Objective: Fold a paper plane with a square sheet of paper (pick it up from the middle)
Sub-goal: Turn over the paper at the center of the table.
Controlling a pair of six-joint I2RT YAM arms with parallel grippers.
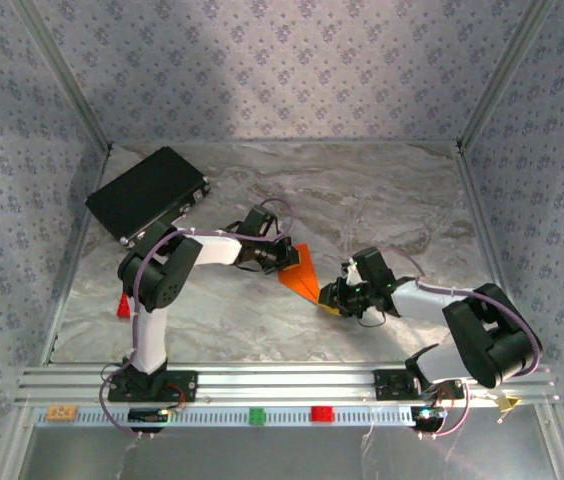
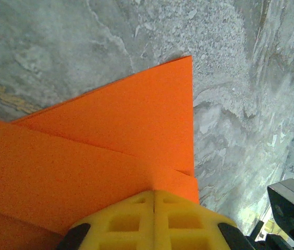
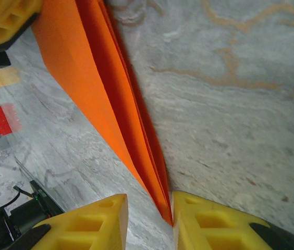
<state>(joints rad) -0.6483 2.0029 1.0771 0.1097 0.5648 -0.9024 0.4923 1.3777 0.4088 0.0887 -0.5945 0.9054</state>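
Orange paper (image 1: 300,270) is folded to a pointed wedge and sits mid-desk between the two tools. Its wide end is toward the left arm and its point toward the right arm. The left wrist view shows stacked layers with straight, crisp fold edges (image 2: 110,140), one corner reaching out over bare desk.

Left tool (image 1: 284,262) is fully closed, its yellow tips (image 2: 154,219) together and set on the paper's broad face. Can't tell whether it is pressing or pinching.

Right tool (image 1: 330,297) is part open. The paper's point (image 3: 84,62) sits in the gap (image 3: 149,219), touching the inner edge of one finger, and desk shows between the paper and the other finger. It is not clamped.

Marbled grey desk (image 1: 382,200) has open surface behind the paper up to the back wall and off to the right. It is boxed in by patterned walls (image 1: 282,70) and metal frame posts at the corners.

Black case (image 1: 147,192) lies at the far left, tilted, just behind the left arm's elbow. Small red block (image 1: 123,305) is near the left edge, well apart from the paper.

Aluminium rail (image 1: 282,383) runs along the near edge and carries both arm bases. In front of it are a green block (image 1: 257,415), a red block (image 1: 321,413) and an orange label (image 1: 60,411) whose writing is too small to read.
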